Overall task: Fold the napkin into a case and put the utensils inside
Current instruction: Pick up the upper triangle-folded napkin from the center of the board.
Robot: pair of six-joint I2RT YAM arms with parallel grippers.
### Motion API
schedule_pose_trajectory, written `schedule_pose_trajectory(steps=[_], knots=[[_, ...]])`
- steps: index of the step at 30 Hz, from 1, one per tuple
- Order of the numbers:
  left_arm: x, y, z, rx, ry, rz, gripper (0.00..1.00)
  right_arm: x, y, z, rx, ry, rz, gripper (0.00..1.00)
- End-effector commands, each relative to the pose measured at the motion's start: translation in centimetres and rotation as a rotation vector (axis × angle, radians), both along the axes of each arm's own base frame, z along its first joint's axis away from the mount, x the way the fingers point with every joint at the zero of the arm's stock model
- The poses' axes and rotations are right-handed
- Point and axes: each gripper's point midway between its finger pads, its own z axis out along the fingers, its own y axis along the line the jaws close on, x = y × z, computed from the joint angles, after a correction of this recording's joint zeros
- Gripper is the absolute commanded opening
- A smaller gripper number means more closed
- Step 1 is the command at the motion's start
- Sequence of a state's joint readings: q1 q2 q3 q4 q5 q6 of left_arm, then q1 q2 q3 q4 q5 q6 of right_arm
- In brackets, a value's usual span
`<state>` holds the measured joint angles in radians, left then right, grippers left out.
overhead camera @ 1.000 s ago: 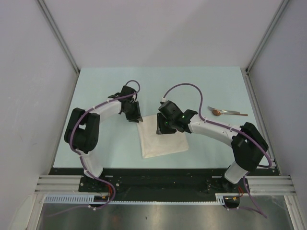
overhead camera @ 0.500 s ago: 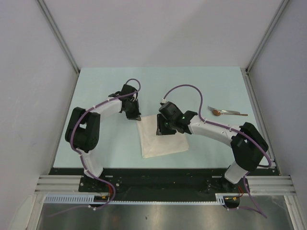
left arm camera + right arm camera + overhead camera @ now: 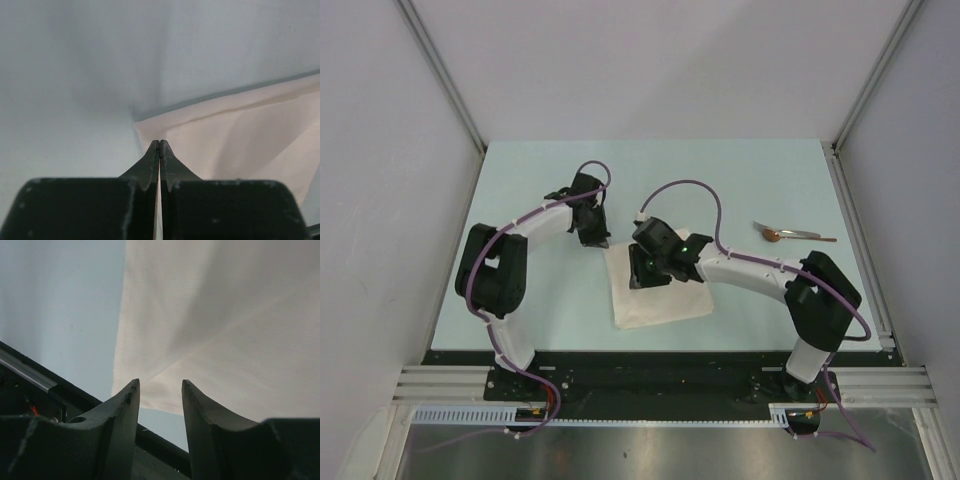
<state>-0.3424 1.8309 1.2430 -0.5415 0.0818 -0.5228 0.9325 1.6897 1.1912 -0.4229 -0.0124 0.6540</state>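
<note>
- Left pincer (image 3: 159,143) is closed tight, tips meeting on the far-left corner of the napkin (image 3: 235,135); we read it as pinching that corner, and the cloth edge there looks slightly raised off the tabletop (image 3: 740,180)
- Right pincer (image 3: 159,387) is open, jaws apart with nothing between them, hovering low over the napkin's left part
- Napkin lies mid-tabletop between the two arms, mostly flat with a soft crease; we see no narrow case formed yet
- Spoon (image 3: 796,235) lies on the tabletop well apart to the right of the napkin, with neither pincer near it
- Step in hand, as we judge it: the first fold of the napkin, early in the task
- Next move calls for the left pincer to let go of the corner while the right pincer closes on the cloth
- We expect the thin soft cloth could slip out or drag along whole
</note>
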Motion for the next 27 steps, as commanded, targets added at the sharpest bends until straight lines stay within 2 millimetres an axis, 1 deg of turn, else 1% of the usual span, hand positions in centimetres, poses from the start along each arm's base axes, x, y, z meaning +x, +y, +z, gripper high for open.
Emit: schedule_pose_trajectory(steps=[1, 3, 4, 5, 8, 12, 14, 15, 17, 21, 22, 24, 27], knots=[[0.7, 0.2, 0.3, 0.006, -0.016, 0.005, 0.00, 0.1, 3.5, 1.5, 0.012, -0.036, 0.063, 0.45], [0.8, 0.3, 0.3, 0.011, -0.021, 0.008, 0.00, -0.1, 3.9, 1.3, -0.027, -0.052, 0.078, 0.45], [0.7, 0.3, 0.3, 0.011, -0.021, 0.008, 0.00, -0.4, 4.6, 1.3, -0.036, -0.062, 0.094, 0.45], [0.7, 0.2, 0.4, 0.007, -0.021, 0.005, 0.00, -0.4, 5.3, 1.0, -0.046, -0.062, 0.103, 0.45], [0.5, 0.2, -0.1, 0.003, -0.007, 0.008, 0.00, -1.2, 6.4, -0.2, -0.083, -0.045, 0.142, 0.45], [0.4, 0.1, -0.2, -0.002, -0.001, 0.006, 0.00, -2.3, 6.7, -1.4, -0.130, -0.034, 0.169, 0.45], [0.4, 0.2, -0.1, -0.001, -0.005, 0.009, 0.00, -3.3, 6.9, -2.1, -0.141, -0.024, 0.192, 0.45], [0.5, 0.1, 0.0, -0.001, -0.006, 0.009, 0.00, -3.5, 6.8, -2.9, -0.158, -0.011, 0.198, 0.45], [0.4, 0.2, -0.2, 0.002, -0.001, 0.013, 0.00, -4.1, 6.9, -3.4, -0.172, -0.005, 0.212, 0.45], [0.4, 0.4, -0.3, 0.015, 0.003, 0.018, 0.00, -4.7, 6.3, -5.1, -0.221, 0.008, 0.223, 0.45], [0.4, 0.5, -0.3, 0.019, 0.001, 0.020, 0.00, -4.8, 6.0, -5.8, -0.244, 0.012, 0.221, 0.45], [0.4, 0.6, -0.4, 0.019, 0.006, 0.022, 0.00, -4.9, 5.1, -6.5, -0.284, 0.015, 0.221, 0.45], [0.5, 0.6, -0.4, 0.021, 0.004, 0.027, 0.00, -4.7, 4.2, -7.1, -0.336, 0.006, 0.216, 0.45]])
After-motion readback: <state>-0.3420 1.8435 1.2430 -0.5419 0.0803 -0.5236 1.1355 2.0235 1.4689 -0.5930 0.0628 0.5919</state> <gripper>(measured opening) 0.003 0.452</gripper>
